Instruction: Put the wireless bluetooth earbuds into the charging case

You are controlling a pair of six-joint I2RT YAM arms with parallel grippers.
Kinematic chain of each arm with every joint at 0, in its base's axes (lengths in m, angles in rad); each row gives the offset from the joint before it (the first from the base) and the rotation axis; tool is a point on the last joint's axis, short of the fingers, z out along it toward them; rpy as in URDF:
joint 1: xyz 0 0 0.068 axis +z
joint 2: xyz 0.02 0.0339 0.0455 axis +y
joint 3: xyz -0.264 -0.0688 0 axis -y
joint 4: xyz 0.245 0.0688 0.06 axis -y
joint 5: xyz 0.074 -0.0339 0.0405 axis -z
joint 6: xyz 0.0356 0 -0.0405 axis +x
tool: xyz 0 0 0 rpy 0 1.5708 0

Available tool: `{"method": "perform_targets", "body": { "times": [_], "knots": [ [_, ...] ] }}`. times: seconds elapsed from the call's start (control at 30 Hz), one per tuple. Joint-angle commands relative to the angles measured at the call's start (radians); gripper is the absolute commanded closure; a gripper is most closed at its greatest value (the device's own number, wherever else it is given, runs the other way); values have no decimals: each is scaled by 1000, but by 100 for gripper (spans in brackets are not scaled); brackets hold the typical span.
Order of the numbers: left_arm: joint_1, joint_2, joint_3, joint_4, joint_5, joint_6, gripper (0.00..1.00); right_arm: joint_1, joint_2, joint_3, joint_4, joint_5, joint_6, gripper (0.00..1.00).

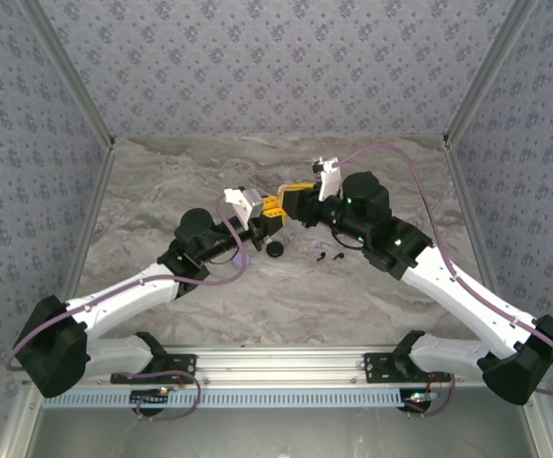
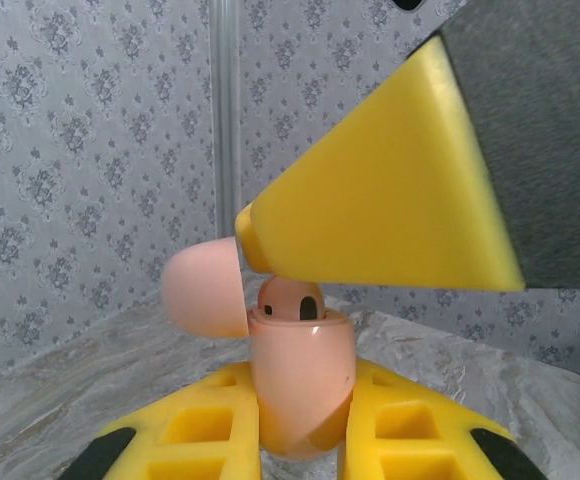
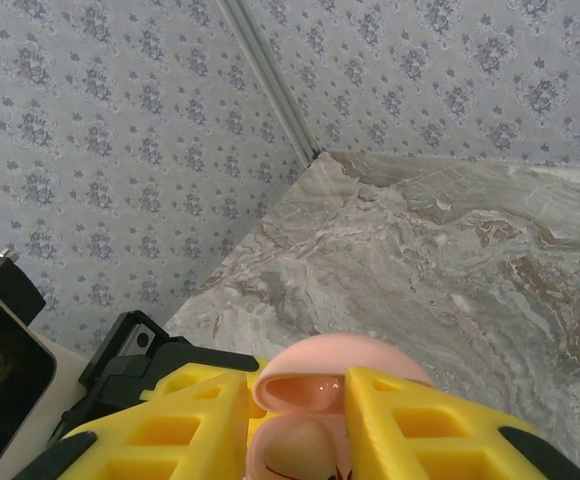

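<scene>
Overall: both arms meet over the middle of the bench; from above the tools overlap and are hard to separate.
Left tool: clamped on the pink case, one yellow finger on each side; finger bases cut off by the frame edge.
Pink case: upright in the left tool, lid swung open to one side; lower end visible between the fingers.
Pink earbud: sits in the case well, only its top shows.
Right tool: just above the open case, which shows through its finger gap; one finger looms by the lid, contact unclear; can't tell if it grips anything.
Black case: on the bench beside the tools; open or not, can't tell.
Black earbuds: two tiny specks on the bench near the black case, apart from it; shape too small to read.
</scene>
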State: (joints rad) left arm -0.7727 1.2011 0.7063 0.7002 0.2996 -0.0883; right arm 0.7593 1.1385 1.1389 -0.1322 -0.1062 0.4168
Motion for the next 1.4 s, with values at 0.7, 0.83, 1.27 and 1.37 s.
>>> {"method": "perform_targets", "body": {
  "times": [0.7, 0.83, 1.27, 1.37],
  "knots": [
    [-3, 5, 59, 99, 158, -31, 100, -315, -4, 62, -66, -734, 11, 0],
    [-3, 4, 59, 94, 165, -33, 100, -295, 16, 31, -19, -771, 30, 0],
    [-2, 7, 67, 73, 171, -26, 100, -262, 19, 85, 38, -764, 10, 2],
    [-3, 6, 68, 64, 170, -22, 100, -262, -5, 79, 42, -752, -8, 4]
  ]
}}
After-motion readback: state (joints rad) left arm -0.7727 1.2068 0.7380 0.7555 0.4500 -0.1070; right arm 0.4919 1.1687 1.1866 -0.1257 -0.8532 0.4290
